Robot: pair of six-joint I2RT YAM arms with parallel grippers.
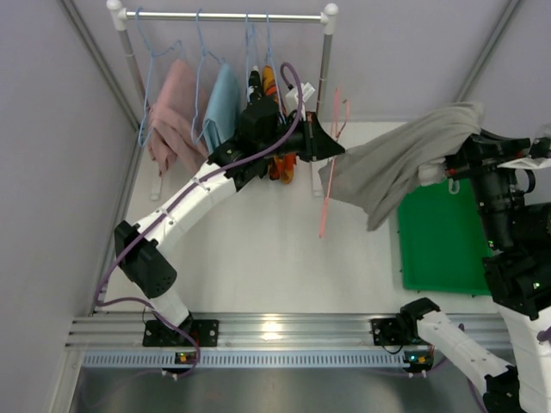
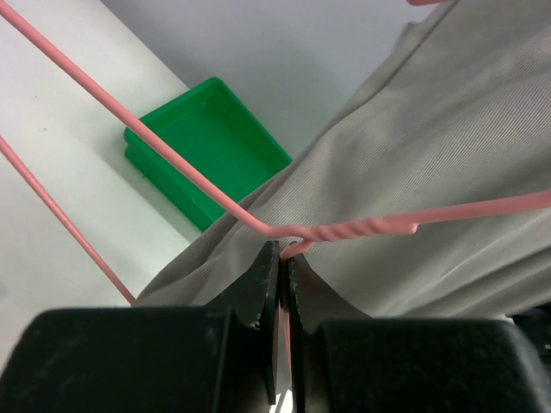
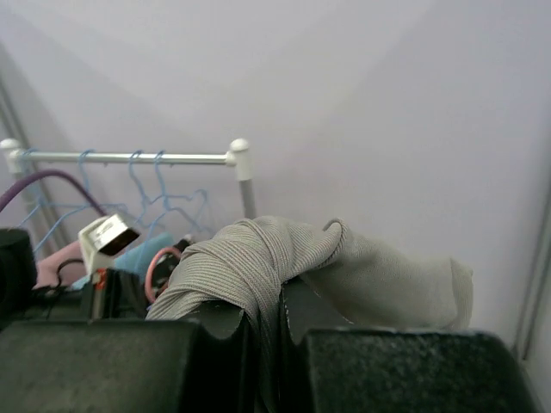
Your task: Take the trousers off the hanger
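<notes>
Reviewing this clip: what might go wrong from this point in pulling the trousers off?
The left claw pinches the pink hanger only at its thin twisted neck; if the grey trousers drag on the wire, the hanger may swivel or slip. The right claw holds a bunched fold, which might pull free.

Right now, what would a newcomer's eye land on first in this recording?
The grey trousers, stretched in mid-air on the right, with the right gripper shut on one end near the green tray. Next, the left gripper pinching the pink hanger at centre, with the rack of hanging clothes behind it.
</notes>
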